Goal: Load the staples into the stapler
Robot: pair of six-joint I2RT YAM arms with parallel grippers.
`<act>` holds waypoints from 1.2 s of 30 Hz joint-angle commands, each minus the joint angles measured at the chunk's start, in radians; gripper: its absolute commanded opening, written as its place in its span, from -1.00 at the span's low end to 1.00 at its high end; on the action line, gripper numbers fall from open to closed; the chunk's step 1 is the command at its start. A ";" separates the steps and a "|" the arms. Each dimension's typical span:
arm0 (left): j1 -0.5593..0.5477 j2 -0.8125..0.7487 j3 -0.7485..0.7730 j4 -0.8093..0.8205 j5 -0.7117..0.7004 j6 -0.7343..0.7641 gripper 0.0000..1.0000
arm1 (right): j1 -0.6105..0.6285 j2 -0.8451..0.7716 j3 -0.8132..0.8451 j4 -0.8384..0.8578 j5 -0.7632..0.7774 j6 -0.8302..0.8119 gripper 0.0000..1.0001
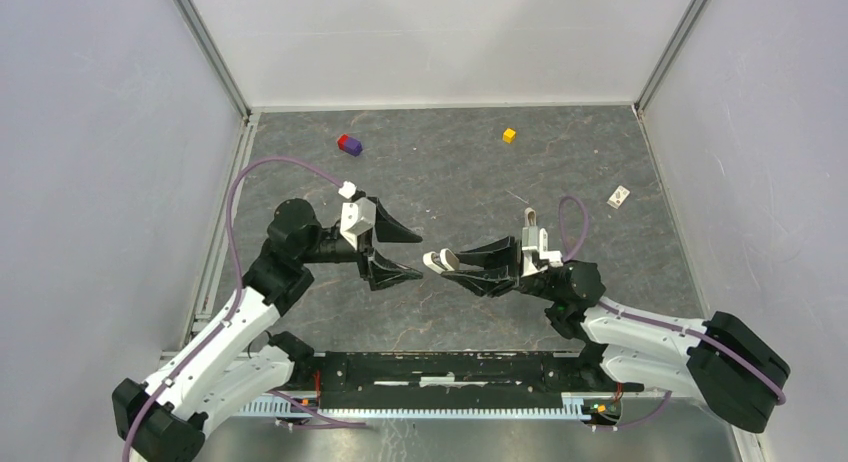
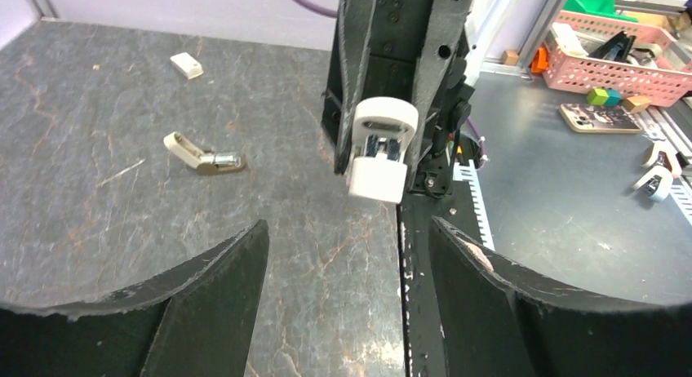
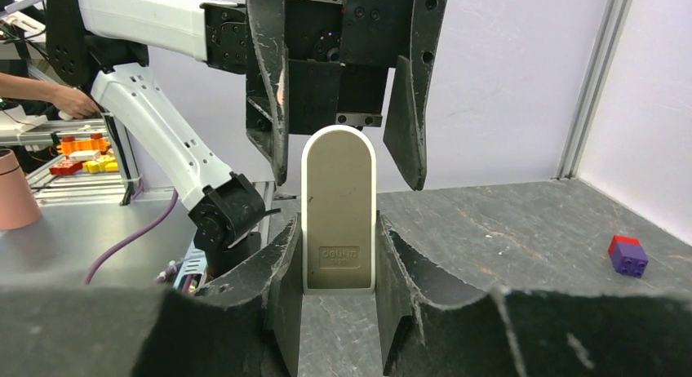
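My right gripper point(image 1: 462, 265) is shut on the stapler point(image 1: 440, 260), a small white plastic one held above the table by its rear end, its rounded end pointing left. In the right wrist view the stapler point(image 3: 339, 206) stands between my fingers point(image 3: 286, 255). In the left wrist view its two arms point(image 2: 379, 148) are spread, with grey metal between them. My left gripper point(image 1: 420, 257) is open and empty, facing the stapler's free end from the left with a small gap. A thin pale sliver point(image 1: 515, 196) lies on the table; I cannot tell whether it is the staples.
A small beige hinged piece with a metal end point(image 2: 204, 157) lies on the table beyond the right gripper. A white block point(image 1: 618, 195) sits far right. A red-and-purple cube point(image 1: 349, 144) and a yellow cube point(image 1: 509, 135) lie at the back. Walls enclose three sides.
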 commanded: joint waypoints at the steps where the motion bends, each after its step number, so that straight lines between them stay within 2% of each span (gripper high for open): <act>1: -0.047 0.027 0.003 0.127 0.010 -0.051 0.55 | -0.003 0.022 0.015 0.107 -0.013 0.034 -1.00; 8: -0.092 0.055 -0.014 0.198 -0.022 -0.060 0.48 | -0.003 0.040 0.024 0.099 -0.025 0.031 -1.00; 16: -0.117 0.066 -0.038 0.234 -0.019 -0.086 0.25 | -0.003 0.047 0.020 0.126 -0.022 0.041 -1.00; 18: -0.126 0.070 -0.054 0.257 -0.020 -0.103 0.12 | -0.003 0.053 0.023 0.132 -0.027 0.046 -1.00; 19: -0.128 0.057 -0.074 0.289 -0.039 -0.121 -0.22 | -0.003 0.057 0.019 0.139 -0.028 0.053 -1.00; 21: -0.127 0.038 -0.077 0.292 -0.066 -0.122 -0.48 | -0.003 0.055 0.014 0.137 -0.025 0.059 -1.00; 26: -0.128 0.023 -0.062 0.274 -0.121 -0.119 -0.71 | -0.003 0.041 0.008 0.093 -0.020 0.050 -0.87; 27: -0.127 0.024 -0.059 0.277 -0.123 -0.121 -0.76 | -0.004 0.040 0.005 0.089 -0.015 0.049 -0.83; 28: -0.127 0.025 -0.059 0.285 -0.126 -0.128 -0.83 | -0.003 0.037 0.002 0.078 -0.007 0.049 -0.67; 29: -0.127 0.027 -0.056 0.289 -0.131 -0.134 -0.88 | -0.003 0.034 0.003 0.061 0.001 0.050 -0.40; 31: -0.127 0.025 -0.045 0.262 -0.158 -0.125 -0.95 | -0.002 0.009 0.000 0.010 0.026 0.038 -0.11; 34: -0.127 0.006 0.001 0.076 -0.254 -0.009 -0.96 | -0.002 -0.066 0.007 -0.126 0.131 0.067 0.05; 36: -0.127 -0.002 0.031 -0.057 -0.345 0.081 -0.96 | -0.003 -0.122 0.062 -0.307 0.207 0.110 0.23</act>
